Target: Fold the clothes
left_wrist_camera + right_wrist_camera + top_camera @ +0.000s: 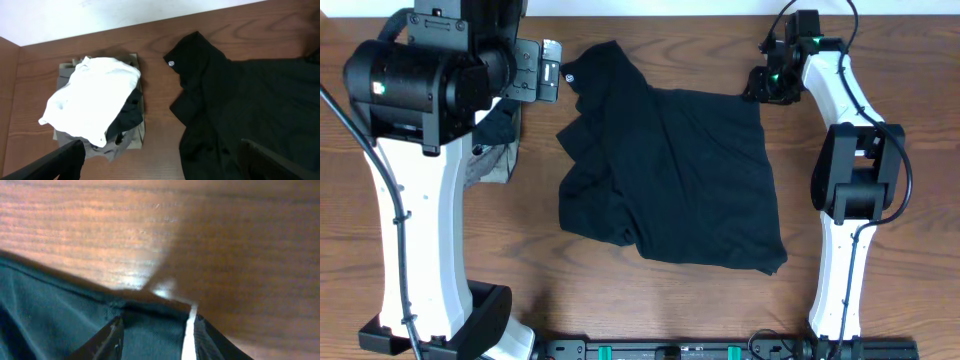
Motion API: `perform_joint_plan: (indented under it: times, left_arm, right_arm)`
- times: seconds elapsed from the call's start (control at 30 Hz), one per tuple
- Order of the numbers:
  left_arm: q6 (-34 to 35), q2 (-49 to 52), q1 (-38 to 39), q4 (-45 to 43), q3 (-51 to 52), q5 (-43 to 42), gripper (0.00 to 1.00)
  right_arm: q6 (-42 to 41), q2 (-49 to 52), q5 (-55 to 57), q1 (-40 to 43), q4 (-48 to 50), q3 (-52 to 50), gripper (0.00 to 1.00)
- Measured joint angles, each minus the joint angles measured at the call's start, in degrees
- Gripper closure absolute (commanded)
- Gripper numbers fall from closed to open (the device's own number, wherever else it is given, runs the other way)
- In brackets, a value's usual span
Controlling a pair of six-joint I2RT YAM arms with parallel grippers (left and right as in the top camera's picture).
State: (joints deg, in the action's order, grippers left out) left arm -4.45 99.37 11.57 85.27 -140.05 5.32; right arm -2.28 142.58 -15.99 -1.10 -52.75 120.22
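A black shirt (670, 175) lies spread and rumpled on the wooden table, its sleeve with a small white logo (171, 63) at the far left. My right gripper (760, 88) is low at the shirt's far right corner (155, 330). Its fingers (157, 325) are apart, with the corner's edge lying between them. My left gripper (548, 75) is raised near that sleeve, open and empty. In the left wrist view its fingers (160, 145) span bare table between the shirt (250, 110) and a clothes pile.
A pile of clothes (495, 150) sits at the far left, partly under my left arm. A white garment (95, 100) lies on top of dark and grey-olive pieces (132, 137). The table's far edge meets a white wall (125, 12).
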Motion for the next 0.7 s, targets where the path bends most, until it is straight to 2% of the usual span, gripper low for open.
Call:
perform_joint_plan:
  times: [0.07, 0.1, 0.13, 0.2, 0.23, 0.5, 0.7]
  left_arm:
    - [0.0, 0.0, 0.0, 0.15, 0.0, 0.02, 0.02]
    - [0.02, 0.0, 0.0, 0.22, 0.0, 0.0, 0.02]
    - [0.0, 0.0, 0.0, 0.24, 0.0, 0.0, 0.02]
    - [0.0, 0.0, 0.0, 0.26, 0.0, 0.0, 0.02]
    - [0.02, 0.0, 0.0, 0.28, 0.0, 0.0, 0.02]
    - [0.0, 0.0, 0.0, 1.51, 0.0, 0.0, 0.02]
    - [0.0, 0.0, 0.0, 1.53, 0.0, 0.0, 0.02]
  right_arm:
    - [0.39, 0.0, 0.07, -0.42, -1.03, 0.04, 0.63]
    - [0.92, 0.0, 0.13, -0.72, -1.68, 0.11, 0.68]
    - [1.53, 0.0, 0.22, -1.2, -2.32, 0.11, 0.79]
    - [2.71, 0.0, 0.96, -2.1, -3.13, 0.11, 0.94]
    - [3.15, 0.0, 1.57, -2.47, -3.17, 0.09, 0.99]
    - [-0.52, 0.0, 13.55, -2.34, -4.11, 2.03, 0.99]
    - [-1.22, -0.31, 15.74, 7.87, -4.48, 11.26, 0.99]
